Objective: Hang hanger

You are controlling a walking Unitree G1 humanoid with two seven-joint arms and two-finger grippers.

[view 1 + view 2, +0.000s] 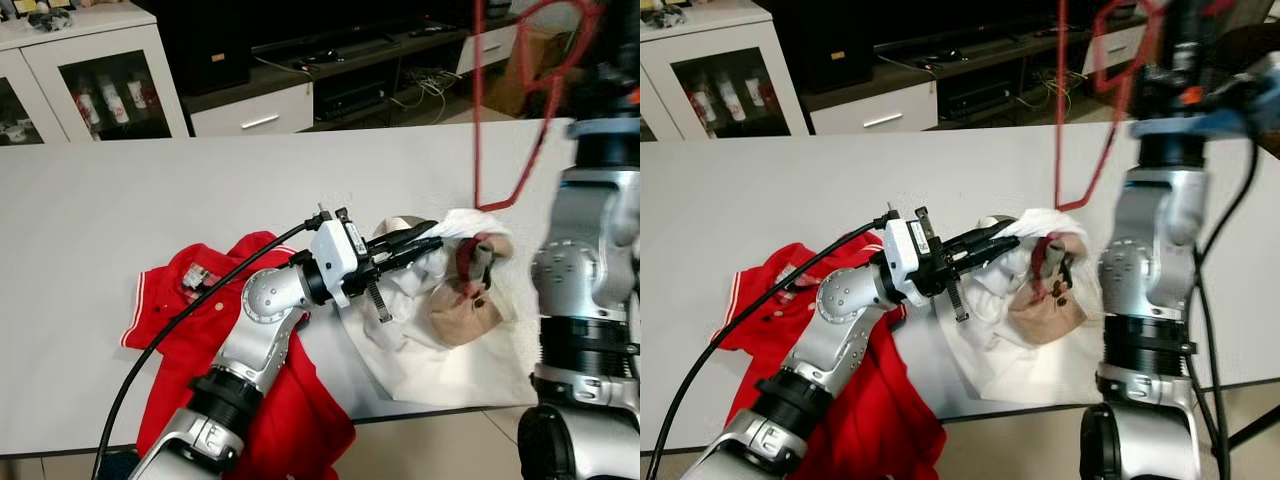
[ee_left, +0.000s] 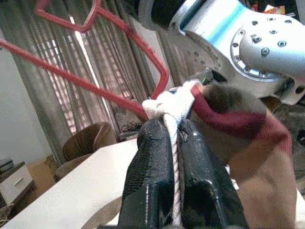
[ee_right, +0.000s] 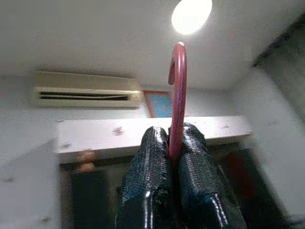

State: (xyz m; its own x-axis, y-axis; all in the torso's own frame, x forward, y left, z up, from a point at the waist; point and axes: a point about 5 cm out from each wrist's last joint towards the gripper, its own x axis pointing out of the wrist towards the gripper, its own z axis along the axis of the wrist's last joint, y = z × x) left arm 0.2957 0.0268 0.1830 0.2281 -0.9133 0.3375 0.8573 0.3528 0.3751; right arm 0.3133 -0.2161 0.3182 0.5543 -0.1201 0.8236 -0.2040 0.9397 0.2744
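Observation:
A red wire hanger [image 1: 478,120] hangs upright over the white table [image 1: 150,190], its lower corner just above a crumpled white garment [image 1: 440,350] with a brown and maroon print. My right gripper [image 3: 175,143] is shut on the hanger's hook [image 3: 177,86], high at the right. My left gripper [image 1: 432,236] reaches across the table and is shut on a fold of the white garment [image 2: 172,102], lifting its edge close to the hanger's lower corner [image 2: 159,83]. The right arm [image 1: 590,270] stands beside the garment.
A red polo shirt [image 1: 210,300] lies at the table's front left and hangs over the edge under my left arm. Behind the table stand a white glass-door cabinet [image 1: 90,80], a dark TV unit [image 1: 330,60] and loose cables [image 1: 425,90].

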